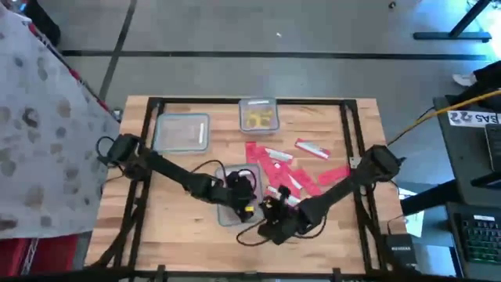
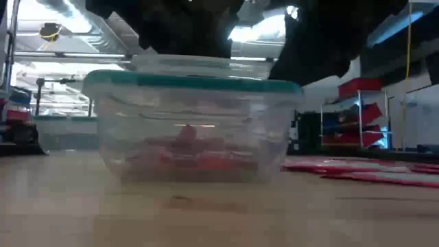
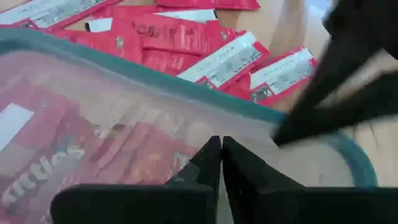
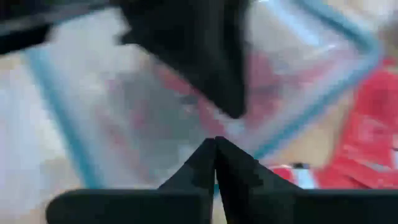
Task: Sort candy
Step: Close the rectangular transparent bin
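Candy [image 1: 286, 174] is partly sorted: a loose spread of red packets lies on the desk [image 1: 188, 223] right of centre, some red ones already sit in the teal-rimmed tub [image 2: 192, 123] at the near middle, and yellow pieces fill a small far tub [image 1: 259, 115]. Another tub [image 1: 182, 131] at far left looks empty. Both tools hover over the near tub, left tool [image 3: 221, 163] and right tool [image 4: 215, 163] each pressed together, pinching nothing. Most packets, I judge, remain to move.
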### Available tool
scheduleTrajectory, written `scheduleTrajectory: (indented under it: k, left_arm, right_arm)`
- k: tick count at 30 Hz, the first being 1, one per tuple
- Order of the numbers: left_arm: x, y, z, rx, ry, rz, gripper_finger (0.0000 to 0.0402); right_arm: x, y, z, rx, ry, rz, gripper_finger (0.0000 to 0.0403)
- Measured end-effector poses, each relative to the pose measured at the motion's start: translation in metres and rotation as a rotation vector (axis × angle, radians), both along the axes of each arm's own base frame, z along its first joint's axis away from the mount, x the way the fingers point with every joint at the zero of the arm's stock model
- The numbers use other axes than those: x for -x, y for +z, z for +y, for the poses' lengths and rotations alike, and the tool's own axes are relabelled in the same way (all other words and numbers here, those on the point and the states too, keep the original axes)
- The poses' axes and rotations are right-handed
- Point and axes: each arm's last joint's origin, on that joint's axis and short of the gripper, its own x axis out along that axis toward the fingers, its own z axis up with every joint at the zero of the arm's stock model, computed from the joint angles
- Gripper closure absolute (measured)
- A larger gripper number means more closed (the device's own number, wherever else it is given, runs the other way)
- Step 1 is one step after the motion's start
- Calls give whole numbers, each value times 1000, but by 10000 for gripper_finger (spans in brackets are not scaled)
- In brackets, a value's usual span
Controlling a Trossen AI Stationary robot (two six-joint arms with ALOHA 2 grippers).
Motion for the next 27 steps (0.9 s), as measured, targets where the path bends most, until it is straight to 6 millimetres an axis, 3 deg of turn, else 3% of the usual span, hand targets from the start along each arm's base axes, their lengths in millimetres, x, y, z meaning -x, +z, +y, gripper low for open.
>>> scheduleTrajectory:
  k: [4, 7, 14, 19, 23, 27]
  left_arm:
    - [0, 6, -2, -9, -39, 0, 402]
    - [-2, 13, -3, -20, -68, -13, 402]
    - [-9, 50, -7, -90, -109, -109, 402]
    - [-3, 70, -11, -151, -119, -75, 402]
    - [10, 60, -12, -159, -126, 75, 402]
    - [24, 35, -9, -150, -55, 235, 402]
  right_arm:
    - [10, 4, -3, 61, -17, 26, 403]
    - [19, 19, 4, 64, 1, -22, 403]
    - [33, 33, 52, -100, 245, -104, 403]
    - [19, 25, 74, -210, 373, -208, 403]
    - [0, 15, 72, -273, 392, -258, 403]
    - [-15, -6, 69, -328, 415, -234, 403]
